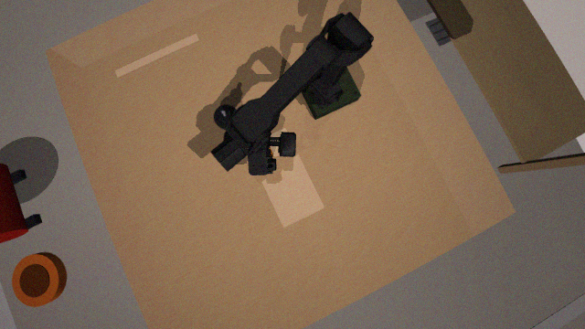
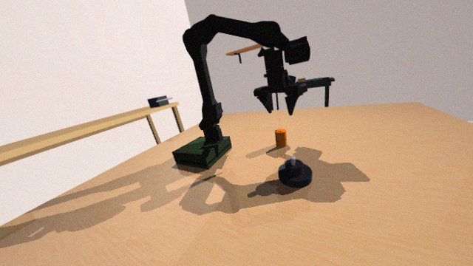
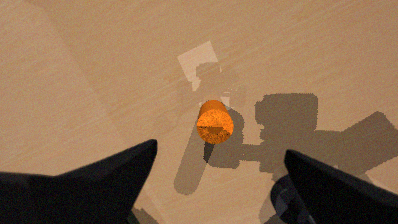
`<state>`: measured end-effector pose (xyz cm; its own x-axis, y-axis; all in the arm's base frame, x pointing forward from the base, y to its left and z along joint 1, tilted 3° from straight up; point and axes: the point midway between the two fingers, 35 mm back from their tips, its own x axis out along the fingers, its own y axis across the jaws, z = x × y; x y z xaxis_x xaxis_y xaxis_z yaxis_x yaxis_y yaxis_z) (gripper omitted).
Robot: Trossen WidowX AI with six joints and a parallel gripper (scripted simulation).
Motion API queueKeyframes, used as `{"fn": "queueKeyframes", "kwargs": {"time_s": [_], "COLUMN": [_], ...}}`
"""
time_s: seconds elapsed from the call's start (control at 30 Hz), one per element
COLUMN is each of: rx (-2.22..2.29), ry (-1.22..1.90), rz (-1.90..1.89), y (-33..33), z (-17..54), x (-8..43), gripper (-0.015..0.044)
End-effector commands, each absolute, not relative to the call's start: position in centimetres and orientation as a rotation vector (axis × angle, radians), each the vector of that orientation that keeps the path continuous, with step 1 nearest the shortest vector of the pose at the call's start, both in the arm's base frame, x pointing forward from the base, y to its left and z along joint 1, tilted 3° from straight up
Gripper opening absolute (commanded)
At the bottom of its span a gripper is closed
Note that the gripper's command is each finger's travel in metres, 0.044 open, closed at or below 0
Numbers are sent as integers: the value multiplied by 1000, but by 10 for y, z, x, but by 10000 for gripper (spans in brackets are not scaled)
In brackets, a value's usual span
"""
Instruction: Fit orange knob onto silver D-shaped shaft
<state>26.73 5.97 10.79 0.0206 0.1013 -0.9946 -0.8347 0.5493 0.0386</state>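
Observation:
The orange knob (image 2: 281,139) (image 3: 215,127) stands upright on the table, with a darker mark on its top; its hole is hidden underneath. None of it shows under the arm in the top view. The round black pedestal (image 1: 223,120) (image 2: 295,178) stands a short way off, its silver shaft (image 2: 293,160) upright and bare; the shaft's flat side cannot be made out. In the wrist view, part of the pedestal (image 3: 285,199) shows behind the right finger. My gripper (image 2: 281,113) (image 3: 220,150) is wide open and empty, pointing down above the knob, clear of it.
The arm's dark green base block (image 1: 338,102) (image 2: 199,153) stands on the wooden table (image 1: 388,183) (image 2: 388,148). The arm's shadows fall around the knob and pedestal. Off the table are a wooden bench (image 2: 92,125) and an orange ring-shaped object (image 1: 19,279).

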Motion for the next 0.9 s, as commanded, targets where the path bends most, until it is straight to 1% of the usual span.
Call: {"fn": "queueKeyframes", "kwargs": {"time_s": [0.0, 0.2, 0.33, 0.57, 0.73, 0.87], "rx": [-736, -725, -539, -527, -527, -527], "ry": [1400, 1405, 1472, 1475, 1475, 1475], "rz": [819, 808, 625, 614, 614, 614], "y": [57, 57, 57, 58, 60, 60], "z": [110, 110, 110, 110, 77, 75], "x": [265, 265, 265, 265, 265, 265], "gripper": [440, 440, 440, 440, 440, 440]}}
